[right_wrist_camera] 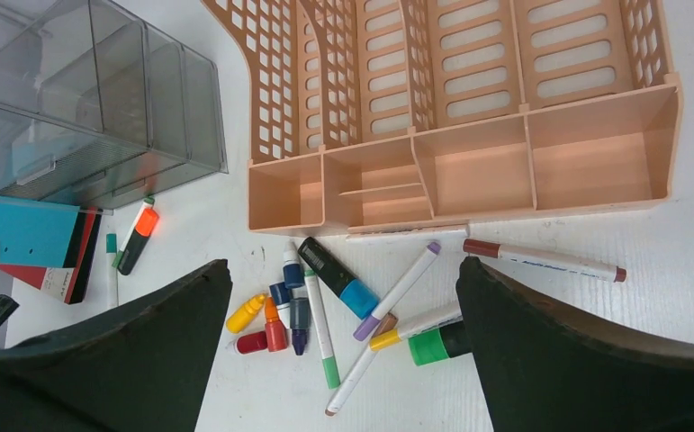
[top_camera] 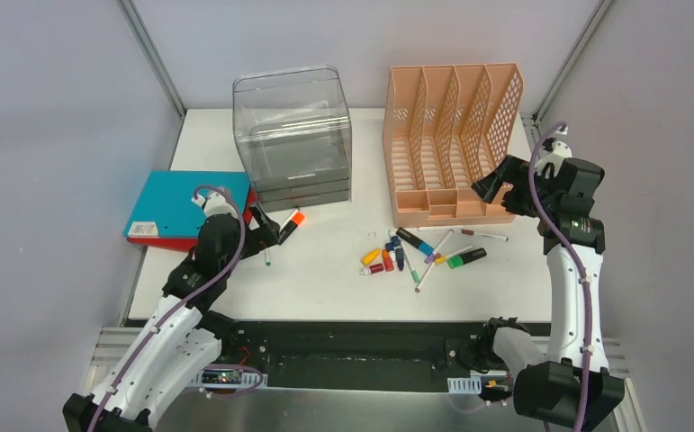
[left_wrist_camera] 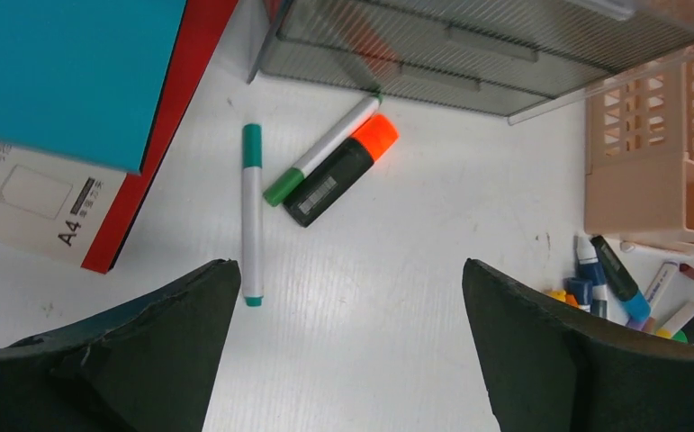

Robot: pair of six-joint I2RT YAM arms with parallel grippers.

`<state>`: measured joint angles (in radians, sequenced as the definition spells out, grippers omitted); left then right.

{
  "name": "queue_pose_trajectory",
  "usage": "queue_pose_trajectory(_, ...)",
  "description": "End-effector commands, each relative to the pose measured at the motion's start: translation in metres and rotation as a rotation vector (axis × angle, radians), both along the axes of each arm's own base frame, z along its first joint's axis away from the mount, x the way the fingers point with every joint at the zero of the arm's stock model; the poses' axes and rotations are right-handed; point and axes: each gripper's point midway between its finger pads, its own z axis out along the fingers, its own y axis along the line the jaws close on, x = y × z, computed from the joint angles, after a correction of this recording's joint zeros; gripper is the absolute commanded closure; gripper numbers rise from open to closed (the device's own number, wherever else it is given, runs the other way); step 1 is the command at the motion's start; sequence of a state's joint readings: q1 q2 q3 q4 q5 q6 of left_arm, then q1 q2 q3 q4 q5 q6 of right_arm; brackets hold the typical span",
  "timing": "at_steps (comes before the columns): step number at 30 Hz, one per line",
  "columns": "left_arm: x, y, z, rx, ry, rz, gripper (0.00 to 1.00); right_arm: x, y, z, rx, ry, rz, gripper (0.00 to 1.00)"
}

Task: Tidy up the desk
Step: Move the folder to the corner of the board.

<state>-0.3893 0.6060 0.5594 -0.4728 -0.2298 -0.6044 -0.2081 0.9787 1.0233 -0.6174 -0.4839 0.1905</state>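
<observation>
The white desk (top_camera: 325,279) carries a scatter of markers and small ink bottles (top_camera: 419,252) in front of the peach file rack (top_camera: 451,135). Near the clear drawer box (top_camera: 293,135) lie a teal-capped marker (left_wrist_camera: 251,211), a green-capped marker (left_wrist_camera: 320,151) and a black highlighter with an orange cap (left_wrist_camera: 343,169). My left gripper (left_wrist_camera: 347,265) hovers open just short of these three, its jaws holding nothing. My right gripper (right_wrist_camera: 343,263) hangs open high over the marker scatter (right_wrist_camera: 343,306), by the rack's right front corner, also holding nothing.
A teal book on a red one (top_camera: 185,205) lies at the desk's left edge, beside the drawer box. A brown-capped pen (right_wrist_camera: 541,261) lies apart at the rack's front right. Grey walls and aluminium rails close in the desk.
</observation>
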Motion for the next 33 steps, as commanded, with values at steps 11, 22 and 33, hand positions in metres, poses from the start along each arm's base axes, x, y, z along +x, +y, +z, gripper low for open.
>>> queue_pose_trajectory(11, 0.030, 0.029, -0.041, -0.490, 0.065, 0.159, 0.01, -0.001, 0.014, 0.018, 0.000, -0.107, 0.114, 0.00)
queue_pose_trajectory(22, 0.019, 0.072, -0.067, -0.407, 0.209, 0.425, 0.17, -0.024, 0.056, 0.002, 0.047, -0.176, 0.471, 0.00)
queue_pose_trajectory(33, 0.017, 0.114, -0.065, -0.213, 0.338, 0.661, 0.34, -0.026, 0.063, -0.008, 0.018, -0.117, 0.531, 0.00)
